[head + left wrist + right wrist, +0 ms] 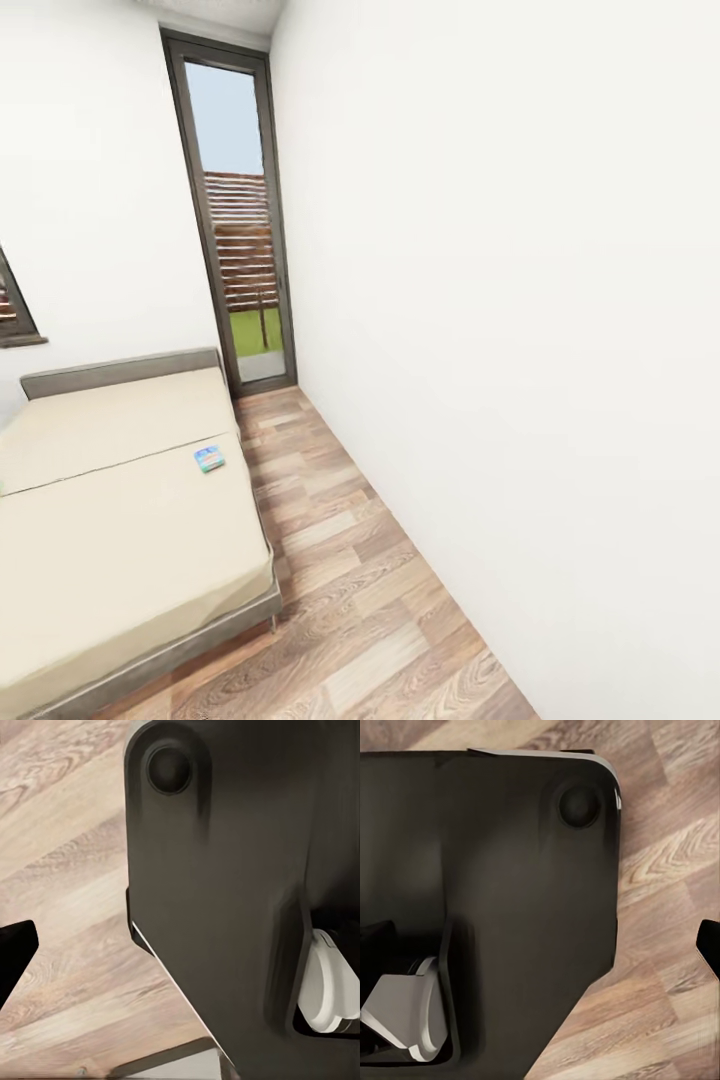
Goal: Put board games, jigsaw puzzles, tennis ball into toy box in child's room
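Fingers I can't judge on either arm: both wrist views give me the robot's dark base over wood-plank floor. From the head, a blue board game lies on the bed, near its right edge.

Robot body: broad matte black shell with rounded corners, a round recessed boss upper right, and a pale grey-white insert.
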Robot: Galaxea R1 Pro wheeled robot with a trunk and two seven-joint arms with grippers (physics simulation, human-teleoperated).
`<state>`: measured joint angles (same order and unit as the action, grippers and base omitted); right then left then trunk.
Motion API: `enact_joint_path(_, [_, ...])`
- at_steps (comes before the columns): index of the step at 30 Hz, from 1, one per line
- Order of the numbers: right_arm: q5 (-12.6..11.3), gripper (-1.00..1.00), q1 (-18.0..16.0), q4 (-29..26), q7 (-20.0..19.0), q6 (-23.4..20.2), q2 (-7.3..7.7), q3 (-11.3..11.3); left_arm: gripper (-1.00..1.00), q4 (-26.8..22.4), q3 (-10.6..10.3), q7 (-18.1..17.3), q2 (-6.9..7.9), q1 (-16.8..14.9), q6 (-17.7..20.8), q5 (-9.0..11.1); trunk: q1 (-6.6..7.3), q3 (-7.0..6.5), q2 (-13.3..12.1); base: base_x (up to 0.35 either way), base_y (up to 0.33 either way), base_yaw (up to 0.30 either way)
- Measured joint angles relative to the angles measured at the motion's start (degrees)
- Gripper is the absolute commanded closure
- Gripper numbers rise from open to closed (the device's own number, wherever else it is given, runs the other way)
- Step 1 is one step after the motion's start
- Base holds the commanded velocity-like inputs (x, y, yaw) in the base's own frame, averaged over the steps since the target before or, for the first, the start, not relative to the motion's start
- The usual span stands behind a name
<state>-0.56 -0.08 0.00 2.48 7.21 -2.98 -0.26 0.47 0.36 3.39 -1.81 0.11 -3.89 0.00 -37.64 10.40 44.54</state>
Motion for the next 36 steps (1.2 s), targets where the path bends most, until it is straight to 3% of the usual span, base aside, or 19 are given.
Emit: enact_joint_path(36, [0.0,-1.0,0.0,0.0,0.0,0.0,0.06,-0.1,-1.0,-0.2,0.3,0.2,0.02,0.0,0.0,0.3,7.92,-6.49,-14.5,0.0,0.0,0.293])
